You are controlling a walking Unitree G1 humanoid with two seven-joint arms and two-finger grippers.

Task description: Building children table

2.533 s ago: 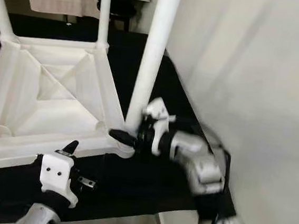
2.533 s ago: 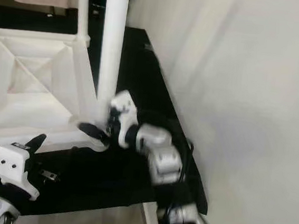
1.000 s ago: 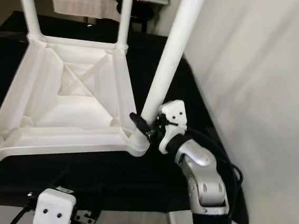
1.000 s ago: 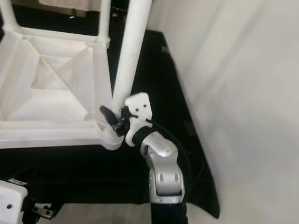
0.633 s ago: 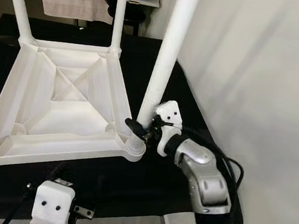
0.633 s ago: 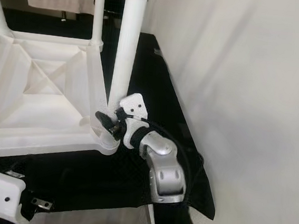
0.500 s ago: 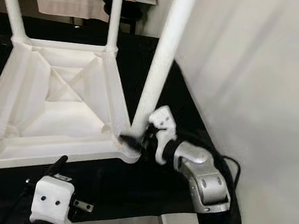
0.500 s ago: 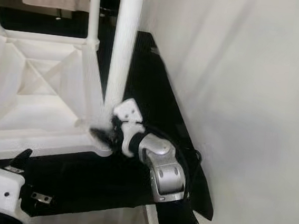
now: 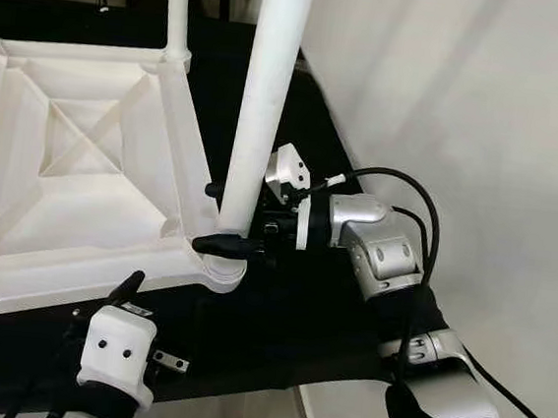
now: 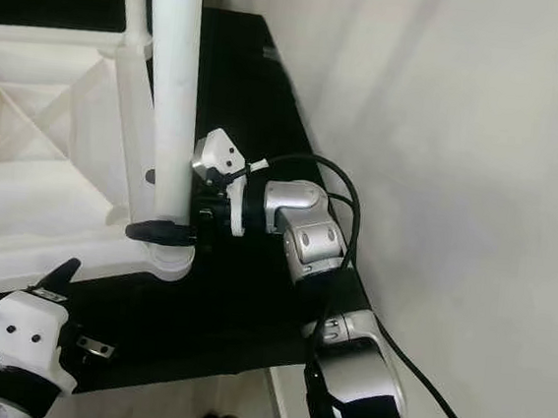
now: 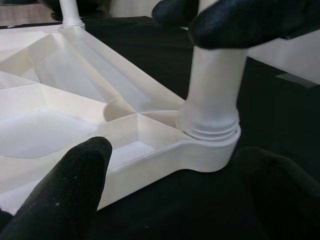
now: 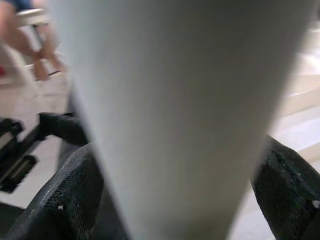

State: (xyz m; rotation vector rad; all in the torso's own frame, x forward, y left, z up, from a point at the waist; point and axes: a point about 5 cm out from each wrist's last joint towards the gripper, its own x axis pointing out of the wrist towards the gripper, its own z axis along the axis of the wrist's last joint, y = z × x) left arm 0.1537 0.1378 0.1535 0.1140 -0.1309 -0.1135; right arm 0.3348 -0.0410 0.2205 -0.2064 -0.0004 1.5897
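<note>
The white children's table (image 9: pixel 73 189) lies upside down on a black cloth, legs pointing up. Its near-right leg (image 9: pixel 265 99) stands in the corner socket (image 11: pixel 210 135). My right gripper (image 9: pixel 221 218) is open around this leg just above the socket, one black finger (image 12: pixel 65 200) on each side. My left gripper (image 11: pixel 175 200) is open, low in front of that same corner, with its fingers (image 11: pixel 75 175) apart and touching nothing. From the head, its white body (image 9: pixel 117 347) sits below the table's front edge.
A white wall (image 9: pixel 467 109) runs close along the right. The black cloth (image 9: pixel 289 309) ends near my body, with pale floor (image 9: pixel 240 413) below. Two more legs (image 9: pixel 176 11) rise at the far corners. A black cable (image 9: pixel 400 181) loops over my right arm.
The head view has dropped and shifted. My right wrist has turned, and its fingers now lie level on either side of the leg. The left gripper stays below the front edge.
</note>
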